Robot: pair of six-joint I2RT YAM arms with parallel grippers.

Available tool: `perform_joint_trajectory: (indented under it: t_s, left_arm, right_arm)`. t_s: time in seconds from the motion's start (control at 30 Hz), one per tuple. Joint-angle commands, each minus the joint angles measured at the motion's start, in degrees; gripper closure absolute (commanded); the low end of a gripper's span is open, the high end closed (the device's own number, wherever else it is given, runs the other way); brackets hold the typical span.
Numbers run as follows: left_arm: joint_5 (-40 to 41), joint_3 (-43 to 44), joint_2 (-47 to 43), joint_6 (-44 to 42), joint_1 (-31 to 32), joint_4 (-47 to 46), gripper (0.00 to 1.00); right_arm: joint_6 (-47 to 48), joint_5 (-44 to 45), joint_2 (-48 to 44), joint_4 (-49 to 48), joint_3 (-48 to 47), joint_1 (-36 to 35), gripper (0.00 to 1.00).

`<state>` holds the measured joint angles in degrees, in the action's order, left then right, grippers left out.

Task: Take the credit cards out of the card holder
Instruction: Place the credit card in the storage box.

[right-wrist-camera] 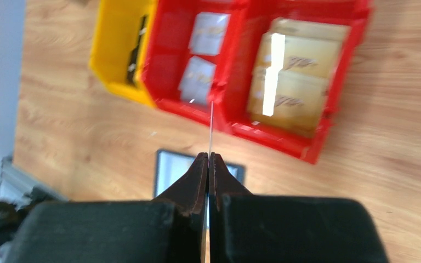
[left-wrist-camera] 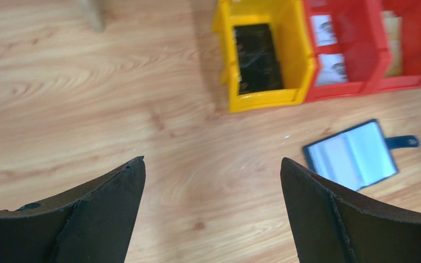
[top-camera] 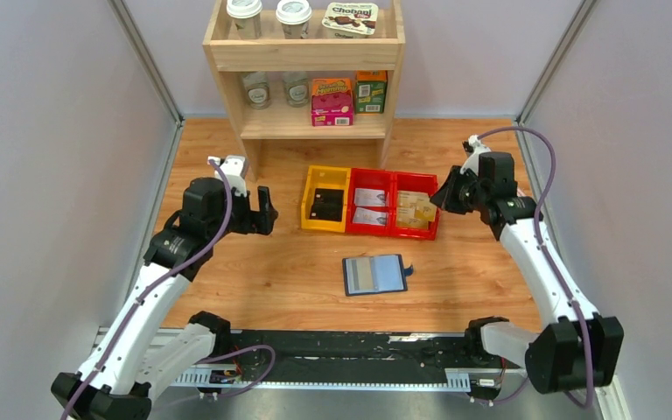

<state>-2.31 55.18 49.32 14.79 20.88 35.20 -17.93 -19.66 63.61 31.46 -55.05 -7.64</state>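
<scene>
The navy card holder [top-camera: 374,275] lies open and flat on the wooden table, snap tab to the right, also in the left wrist view [left-wrist-camera: 353,155] and behind my right fingers [right-wrist-camera: 167,170]. Black credit cards [top-camera: 325,204] lie in the yellow bin [left-wrist-camera: 257,57]. My left gripper [top-camera: 262,213] hangs open and empty over bare wood left of that bin [left-wrist-camera: 211,159]. My right gripper [top-camera: 442,194] is shut on a thin credit card [right-wrist-camera: 210,123], seen edge-on as a pale line sticking out of the fingertips [right-wrist-camera: 208,154] above the red bins.
Two joined red bins sit right of the yellow one, one with white cards [top-camera: 370,208], the other with tan cards [top-camera: 414,210]. A wooden shelf [top-camera: 306,52] with cups and boxes stands at the back. Grey walls close in both sides.
</scene>
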Motion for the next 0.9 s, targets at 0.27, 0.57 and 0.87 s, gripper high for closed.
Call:
perform_joint_trajectory:
  t_s: [0.27,0.57,0.87]
  left_arm:
    - [12.68,-2.88,-3.79,-2.39,-1.72,1.19,0.01]
    - [12.68,-3.23,-4.49,-2.66,-1.73,1.1,0.01]
    - [12.15,-3.24,-4.23,-2.83,-1.72,0.84,0.01]
  right_arm:
    - [2.99,-4.4,21.36,-4.3,-9.82,0.61,1.0]
    - [0.36,-8.65,30.25,-9.85,-9.9,0.52,0.96]
    - [2.55,7.08,24.02,-2.47,-11.05,0.34,0.68]
